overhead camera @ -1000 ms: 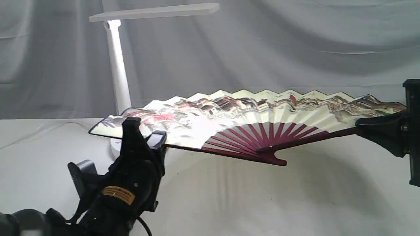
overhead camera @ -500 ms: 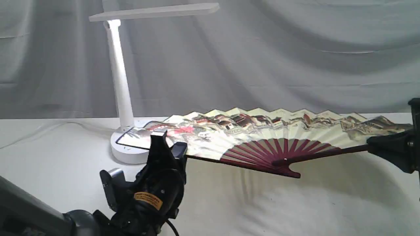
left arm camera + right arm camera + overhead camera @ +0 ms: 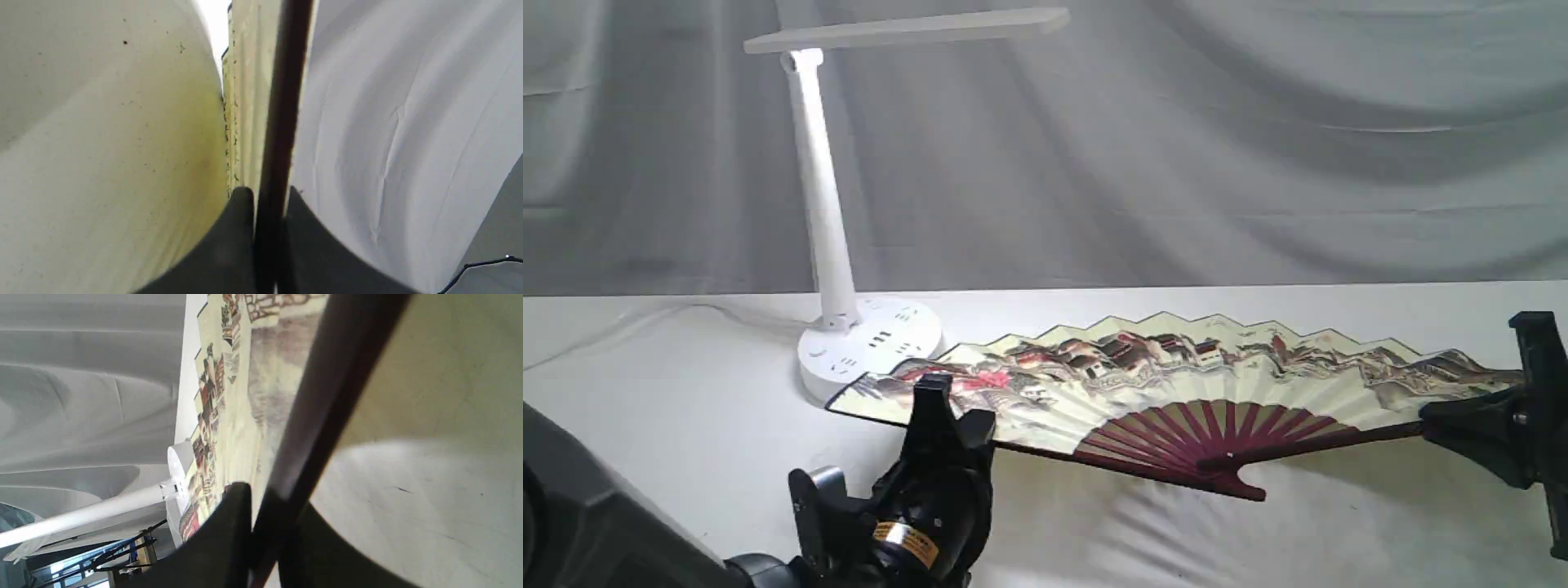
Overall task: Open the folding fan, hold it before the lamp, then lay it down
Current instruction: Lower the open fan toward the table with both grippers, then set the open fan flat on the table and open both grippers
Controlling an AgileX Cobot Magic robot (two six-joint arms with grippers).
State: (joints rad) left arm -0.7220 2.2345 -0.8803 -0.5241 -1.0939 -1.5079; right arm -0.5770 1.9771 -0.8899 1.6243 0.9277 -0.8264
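Left gripper point(image 3: 952, 420): clamped on the fan's point(image 3: 1176, 376) left outer stick. In the left wrist view its two dark fingers point(image 3: 239, 212) pressed against either side of the dark stick point(image 3: 286, 102), with no gap showing.
Right gripper point(image 3: 1445, 416): clamped on the fan's right outer stick. In the right wrist view the dark fingers point(image 3: 235, 506) pinched that stick point(image 3: 327, 396) from both sides.
Fan: fully spread and stretched between the two grippers, with its painted side facing up and tilted towards the outside camera. The left tip reached a little past the left gripper. The pivot sat between the grippers, nearer the right one and lower than both.
Fan height: low over the tablecloth point(image 3: 686, 425), with a shadow close under the pivot. Whether the pivot touched the cloth could not be told.
Lamp point(image 3: 825, 204): stood upright beyond the left gripper, its round base just behind the fan's left tip and well apart from the right gripper. The right wrist view also caught it point(image 3: 102, 510) past the fan's far end.
Backdrop point(image 3: 1258, 163): grey draped cloth hung beyond both grippers.
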